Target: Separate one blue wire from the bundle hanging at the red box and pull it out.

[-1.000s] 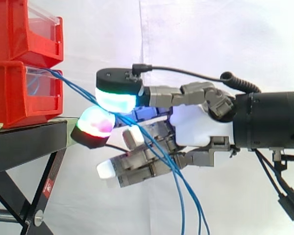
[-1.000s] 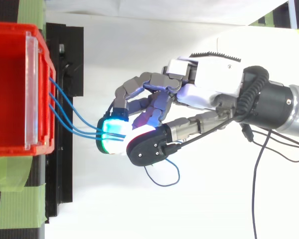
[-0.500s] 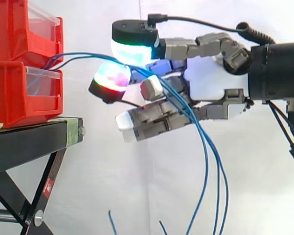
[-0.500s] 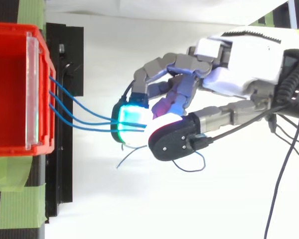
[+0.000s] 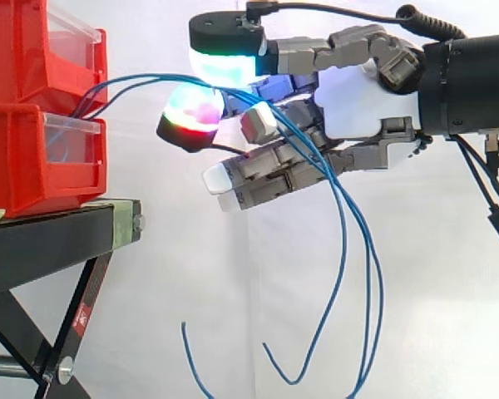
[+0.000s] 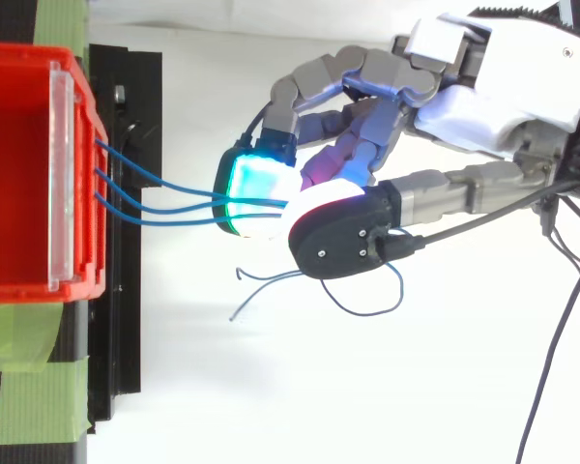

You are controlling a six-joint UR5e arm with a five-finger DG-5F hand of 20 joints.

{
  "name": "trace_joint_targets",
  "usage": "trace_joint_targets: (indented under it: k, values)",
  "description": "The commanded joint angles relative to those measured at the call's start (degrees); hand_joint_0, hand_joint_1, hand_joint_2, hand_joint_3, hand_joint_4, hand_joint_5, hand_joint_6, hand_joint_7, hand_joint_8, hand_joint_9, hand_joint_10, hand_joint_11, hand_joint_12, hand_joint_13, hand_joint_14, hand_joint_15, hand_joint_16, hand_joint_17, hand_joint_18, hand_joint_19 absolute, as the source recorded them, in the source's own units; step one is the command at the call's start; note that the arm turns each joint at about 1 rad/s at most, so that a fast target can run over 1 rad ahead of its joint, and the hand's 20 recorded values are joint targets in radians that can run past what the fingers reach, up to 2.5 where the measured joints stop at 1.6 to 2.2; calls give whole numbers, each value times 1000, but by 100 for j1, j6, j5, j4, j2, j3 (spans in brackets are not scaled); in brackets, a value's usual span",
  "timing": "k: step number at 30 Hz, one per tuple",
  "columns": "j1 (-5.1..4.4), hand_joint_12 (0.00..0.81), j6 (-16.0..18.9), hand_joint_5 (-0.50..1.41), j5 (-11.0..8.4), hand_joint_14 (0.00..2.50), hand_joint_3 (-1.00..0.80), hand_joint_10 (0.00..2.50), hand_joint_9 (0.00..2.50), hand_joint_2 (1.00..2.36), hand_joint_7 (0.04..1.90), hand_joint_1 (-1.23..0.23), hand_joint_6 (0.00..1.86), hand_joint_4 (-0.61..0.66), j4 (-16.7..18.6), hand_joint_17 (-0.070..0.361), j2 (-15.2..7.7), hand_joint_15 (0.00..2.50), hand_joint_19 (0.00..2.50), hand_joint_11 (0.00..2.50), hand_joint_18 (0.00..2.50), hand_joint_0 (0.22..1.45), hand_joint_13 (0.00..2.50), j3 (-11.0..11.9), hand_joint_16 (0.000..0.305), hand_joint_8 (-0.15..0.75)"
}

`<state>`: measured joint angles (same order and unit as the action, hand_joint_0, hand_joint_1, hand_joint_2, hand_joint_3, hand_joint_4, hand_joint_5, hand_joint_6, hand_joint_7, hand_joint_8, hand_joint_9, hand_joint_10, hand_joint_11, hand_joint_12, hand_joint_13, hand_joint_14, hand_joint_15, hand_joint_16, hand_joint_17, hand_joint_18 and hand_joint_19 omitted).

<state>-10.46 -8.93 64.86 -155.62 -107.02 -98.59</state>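
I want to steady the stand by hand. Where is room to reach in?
Free: under the thin blue wires, between the black metal stand and their dangling ends. Crowded: from the red plastic bins to the robot hand.

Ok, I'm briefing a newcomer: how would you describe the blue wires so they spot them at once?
Find the stacked red bins on the black stand at left. From their front, the blue wires run right into the robot hand and dangle below it: the scene's only thin blue strands.
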Motion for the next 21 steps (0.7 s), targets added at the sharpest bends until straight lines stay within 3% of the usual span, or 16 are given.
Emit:
trace_joint_targets:
  k: [1,11,21]
  values:
    - [1,457,-47,-173,0,14,-218,25,1438,1020,866,-743,833,191,-161,80,6,334,81,917,570,624,872,41,36,458]
    - [-35,462,-179,-176,-9,18,-222,27,1474,1021,857,-725,837,186,-188,77,-3,522,129,1130,610,627,988,41,34,434]
    - [-26,464,-179,-178,-9,23,-233,24,1465,1020,835,-730,837,185,-249,80,-3,710,206,1165,664,633,1072,41,35,421]
